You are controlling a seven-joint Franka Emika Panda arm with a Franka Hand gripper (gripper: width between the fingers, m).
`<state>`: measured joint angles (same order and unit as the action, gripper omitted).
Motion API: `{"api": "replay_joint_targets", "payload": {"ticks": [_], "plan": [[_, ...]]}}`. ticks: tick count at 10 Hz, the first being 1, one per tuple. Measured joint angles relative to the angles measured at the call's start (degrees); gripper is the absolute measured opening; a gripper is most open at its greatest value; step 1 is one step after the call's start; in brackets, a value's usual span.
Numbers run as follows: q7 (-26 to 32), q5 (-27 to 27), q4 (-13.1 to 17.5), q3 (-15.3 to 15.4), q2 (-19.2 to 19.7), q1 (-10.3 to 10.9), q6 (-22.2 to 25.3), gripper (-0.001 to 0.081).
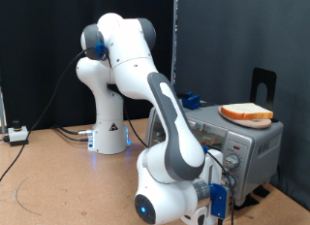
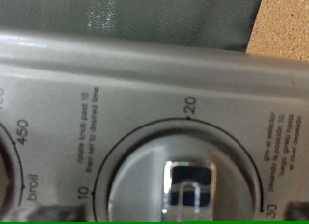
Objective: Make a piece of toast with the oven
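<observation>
Nearest the lens in the exterior view, the arm's white wrist and forearm [image 1: 170,181] fill the lower middle, smooth glossy shells with grey joints and a blue light at the wrist; the gripper [image 1: 219,198] is pressed up against the front panel of the oven [image 1: 254,147], at the knobs [image 1: 232,163], but its fingers are hidden behind the hand, so whether they are spread or closed cannot be told there; the oven is a small boxy silver thing of brushed metal, standing on a brown cork-like table [image 1: 58,176] at the exterior view's right; one piece of toast [image 1: 246,112], a pale tan slice with a darker crust, lies flat on the oven's top, outside it; whether a slice lies inside cannot be seen, as the arm covers the door; judged from this, the work stands at the dial stage, with that slice not yet in the oven. In the wrist view, the oven's panel is very close and blurred: grey matt metal printed with dark numerals 10, 20 and 30 on an arc, a chrome timer knob [image 2: 189,190] with a mirror-bright face at its middle, part of a temperature scale reading 450 and broil at one edge, and a strip of the table beyond; the blurred dark fingertips show at the bottom edge, left and right.
</observation>
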<state>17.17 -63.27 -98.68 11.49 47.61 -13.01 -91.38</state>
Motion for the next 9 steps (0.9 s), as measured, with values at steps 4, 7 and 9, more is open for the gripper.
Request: {"api": "replay_joint_targets", "payload": {"ticks": [4,7,9], "plan": [[0.0,0.0,0.0,0.0,0.0,0.0,0.0,0.0166],[13.4,-0.1,-1.3,0.2,-1.3,0.0,-1.8,0.0095],[19.8,-0.2,-2.3,0.3,-2.1,0.0,-3.1,0.0095]]}}
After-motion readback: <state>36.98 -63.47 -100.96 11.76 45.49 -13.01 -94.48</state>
